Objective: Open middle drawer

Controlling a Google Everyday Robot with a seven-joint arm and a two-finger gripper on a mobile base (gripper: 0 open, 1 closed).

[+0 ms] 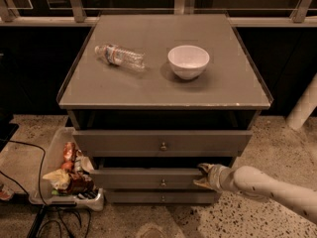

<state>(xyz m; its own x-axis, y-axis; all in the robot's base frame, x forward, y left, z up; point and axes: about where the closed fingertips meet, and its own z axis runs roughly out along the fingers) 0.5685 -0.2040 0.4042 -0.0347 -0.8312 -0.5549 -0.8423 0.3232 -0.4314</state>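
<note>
One gripper (pixel 202 176) parked at the middle drawer's (pixel 148 178) right end, fingers (pixel 204 167) spread apart, not clamping anything.

One camera looks down from in front onto the cabinet (pixel 163 86), the pincer (pixel 200 176) at lower right.
</note>
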